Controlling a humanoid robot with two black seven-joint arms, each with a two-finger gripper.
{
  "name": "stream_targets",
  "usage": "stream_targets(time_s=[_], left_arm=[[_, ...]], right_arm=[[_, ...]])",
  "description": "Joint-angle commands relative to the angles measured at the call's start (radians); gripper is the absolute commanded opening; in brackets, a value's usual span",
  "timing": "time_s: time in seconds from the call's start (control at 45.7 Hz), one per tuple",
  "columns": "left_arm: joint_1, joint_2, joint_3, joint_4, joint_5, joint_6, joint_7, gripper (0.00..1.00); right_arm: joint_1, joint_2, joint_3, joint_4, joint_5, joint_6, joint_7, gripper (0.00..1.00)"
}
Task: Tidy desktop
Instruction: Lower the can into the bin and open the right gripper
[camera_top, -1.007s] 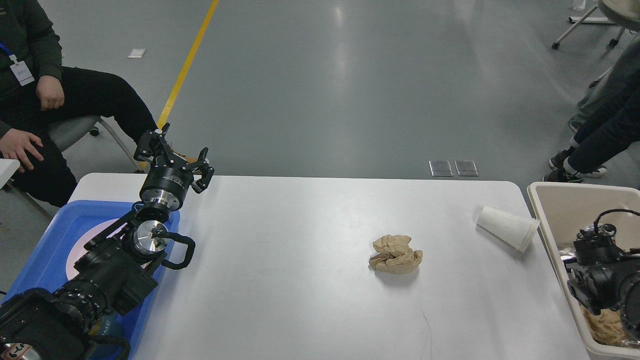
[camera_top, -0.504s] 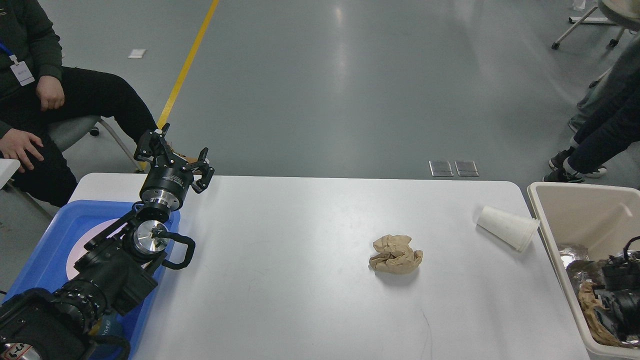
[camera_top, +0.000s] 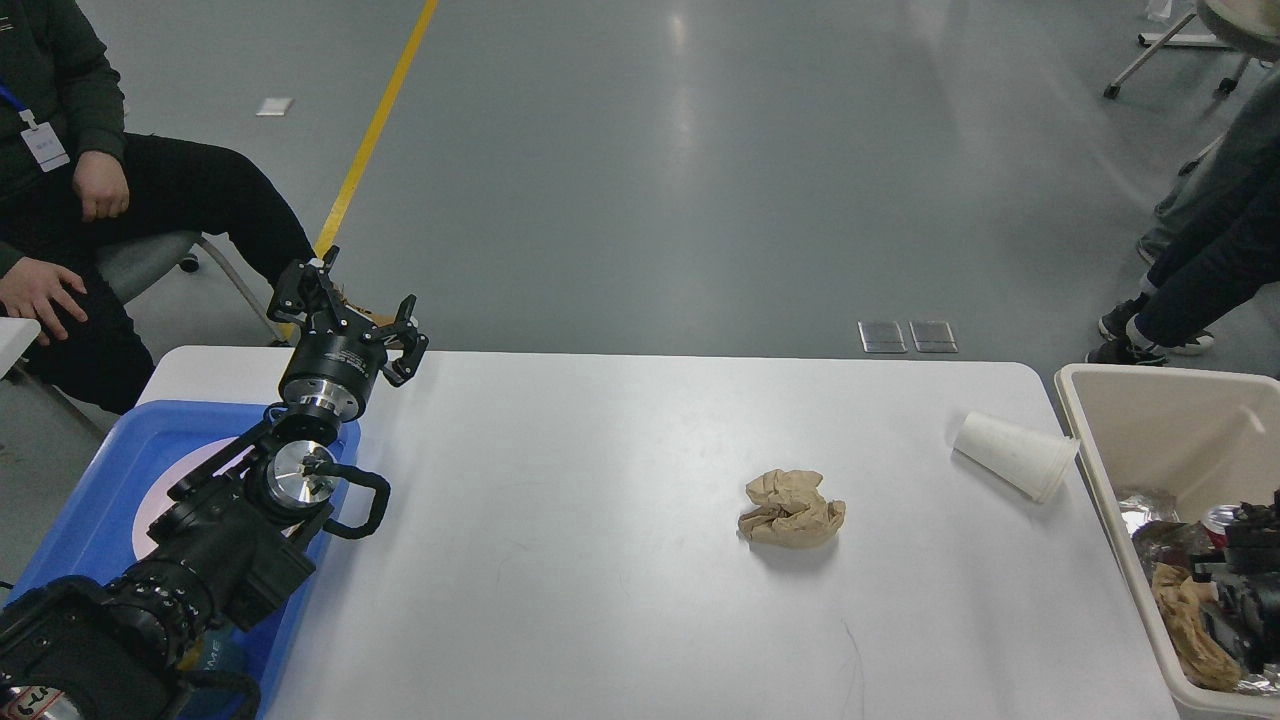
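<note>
The white desktop (camera_top: 600, 560) holds a crumpled brown paper ball (camera_top: 792, 510) right of centre. A white paper cup (camera_top: 1015, 455) lies on its side near the right edge. My left gripper (camera_top: 352, 312) is open and empty, raised over the desktop's far left corner, far from both items. My right gripper (camera_top: 1245, 580) is a dark shape low inside the beige bin (camera_top: 1150, 410) at the right edge. Its fingers cannot be told apart.
A blue tray (camera_top: 90, 480) with a pale round plate lies under my left arm at the left. The beige bin holds foil and brown paper scraps (camera_top: 1185, 625). A seated person (camera_top: 90, 190) is at far left; another person's legs (camera_top: 1190, 270) stand at far right.
My right arm has drawn back to the right inside the bin, uncovering the scraps there. The left arm, paper ball and cup have not moved.
</note>
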Motion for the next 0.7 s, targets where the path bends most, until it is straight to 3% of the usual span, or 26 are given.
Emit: stream_targets(time_s=[0.0, 0.263, 0.416, 0.547, 0.679], left_arm=[[0.000, 0.000, 0.000, 0.000, 0.000, 0.000, 0.000, 0.96], [0.000, 0.000, 0.000, 0.000, 0.000, 0.000, 0.000, 0.96], [0.000, 0.000, 0.000, 0.000, 0.000, 0.000, 0.000, 0.96], [0.000, 0.000, 0.000, 0.000, 0.000, 0.000, 0.000, 0.96], [0.000, 0.000, 0.000, 0.000, 0.000, 0.000, 0.000, 0.96]], right_arm=[[0.017, -0.028, 0.015, 0.003, 0.000, 0.000, 0.000, 1.00], [0.212, -0.114, 0.072, 0.052, 0.006, 0.023, 0.000, 1.00], [0.426, -0.181, 0.053, 0.161, 0.006, 0.090, 0.000, 1.00], [0.621, -0.203, 0.020, 0.250, 0.006, 0.233, 0.000, 1.00], [0.807, -0.180, -0.034, 0.314, 0.006, 0.461, 0.000, 1.00]])
